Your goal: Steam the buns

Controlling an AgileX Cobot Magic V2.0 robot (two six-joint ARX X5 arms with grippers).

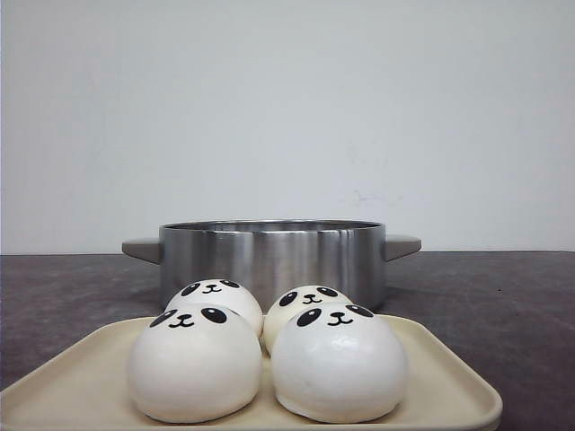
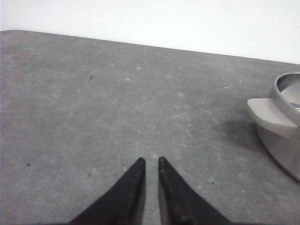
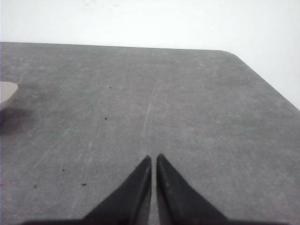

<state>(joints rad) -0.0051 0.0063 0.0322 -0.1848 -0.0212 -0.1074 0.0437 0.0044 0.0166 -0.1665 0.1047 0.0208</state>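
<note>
Sitting on a cream tray (image 1: 449, 382) at the near edge of the grey tabletop (image 1: 503, 296), the 4 buns (image 1: 269, 346) are huddling in 2 rows of 2, touching one another, panda faces turned to the front camera. Just behind the tray a steel pot (image 1: 269, 256) with grey side handles is standing open, and the left gripper (image 2: 151, 161) and right gripper (image 3: 153, 158) are each hovering over bare tabletop with fingers nearly pressed together, gripping nothing

Front camera sits low beside the tray (image 1: 81, 386); wrists share the pot (image 2: 286, 140).
</note>
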